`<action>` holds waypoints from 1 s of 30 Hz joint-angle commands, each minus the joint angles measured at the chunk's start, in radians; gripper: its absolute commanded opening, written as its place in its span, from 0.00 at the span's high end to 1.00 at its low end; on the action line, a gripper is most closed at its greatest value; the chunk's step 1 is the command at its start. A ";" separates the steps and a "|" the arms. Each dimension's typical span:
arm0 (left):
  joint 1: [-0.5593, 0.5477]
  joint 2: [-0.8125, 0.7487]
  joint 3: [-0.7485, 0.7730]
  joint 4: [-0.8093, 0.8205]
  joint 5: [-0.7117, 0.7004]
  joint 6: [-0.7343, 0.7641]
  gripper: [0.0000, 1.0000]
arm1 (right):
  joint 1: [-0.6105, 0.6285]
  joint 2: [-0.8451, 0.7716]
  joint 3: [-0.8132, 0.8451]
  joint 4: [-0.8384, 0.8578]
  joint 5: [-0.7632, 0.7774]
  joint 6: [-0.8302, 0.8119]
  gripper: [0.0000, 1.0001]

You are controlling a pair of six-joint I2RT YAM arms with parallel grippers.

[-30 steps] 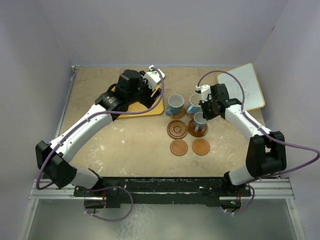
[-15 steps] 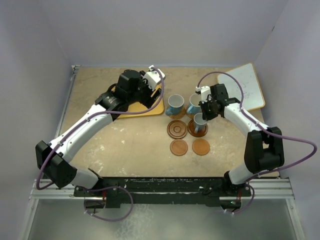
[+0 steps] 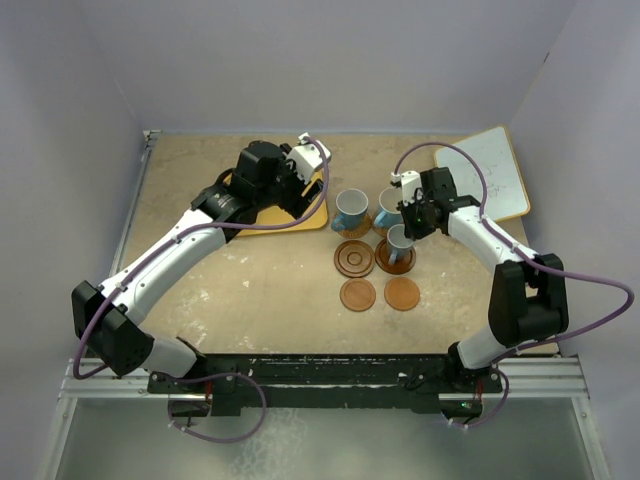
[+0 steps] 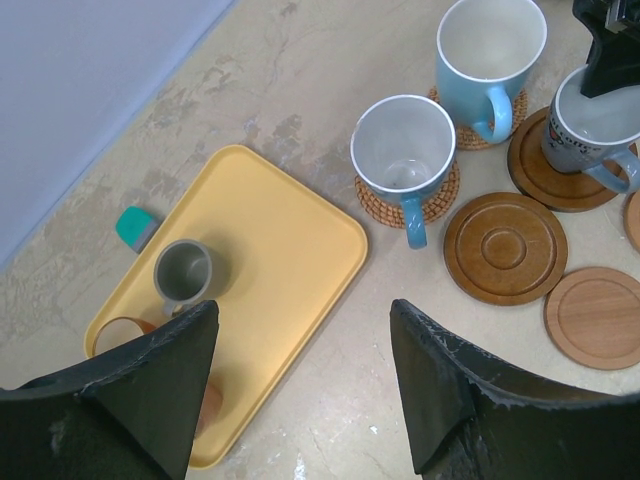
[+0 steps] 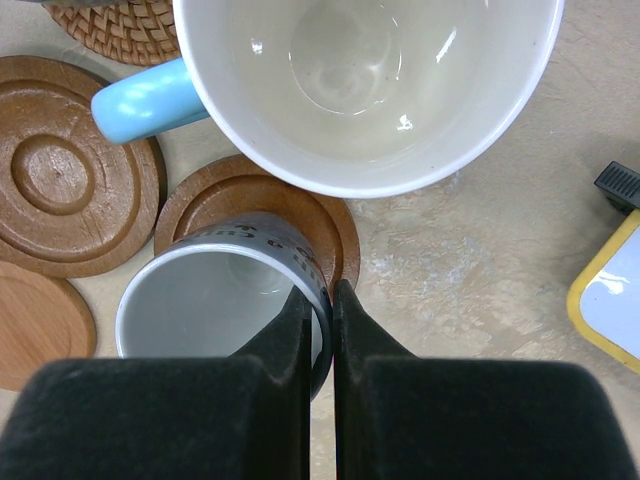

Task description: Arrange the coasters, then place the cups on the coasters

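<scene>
right claw [image 5: 319, 296] pinches pale cup [image 5: 205, 300] rim, clear only wrist-side.

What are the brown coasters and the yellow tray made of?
Ringed coaster: probably wood, smooth and matte, faint grain showing. Woven coaster under a blue cup: rattan or straw, by its braided coils. Yellow tray: likely plastic, plain colour, rounded rim.

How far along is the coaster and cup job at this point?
Done: two blue mugs sit on woven coasters. In hand: the right fingers pinch a small pale mug by its rim over a dark coaster. Left: a ringed coaster and two plain coasters are bare; a grey cup and an orange cup wait on the yellow tray under the open left fingers.
</scene>
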State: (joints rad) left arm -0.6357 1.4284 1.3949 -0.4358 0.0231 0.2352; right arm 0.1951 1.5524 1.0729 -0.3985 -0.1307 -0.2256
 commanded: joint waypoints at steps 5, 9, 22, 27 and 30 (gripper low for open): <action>0.006 -0.046 -0.001 0.026 0.019 0.026 0.33 | -0.002 -0.008 0.003 0.039 -0.020 -0.030 0.92; 0.005 -0.045 -0.002 0.023 0.021 0.025 0.33 | -0.002 -0.012 -0.002 0.048 -0.010 -0.034 0.88; 0.007 -0.049 -0.003 0.013 0.032 0.025 0.32 | -0.002 0.010 -0.002 0.016 -0.042 -0.019 0.93; 0.007 -0.048 -0.002 0.009 0.041 0.024 0.32 | -0.002 -0.002 0.004 0.008 -0.048 -0.010 0.95; 0.007 -0.048 0.001 0.008 0.043 0.024 0.31 | -0.002 -0.010 0.002 0.007 -0.044 -0.011 0.96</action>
State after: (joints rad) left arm -0.6350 1.4166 1.3941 -0.4435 0.0441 0.2474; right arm 0.1951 1.5570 1.0607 -0.3729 -0.1455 -0.2466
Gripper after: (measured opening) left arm 0.682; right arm 0.096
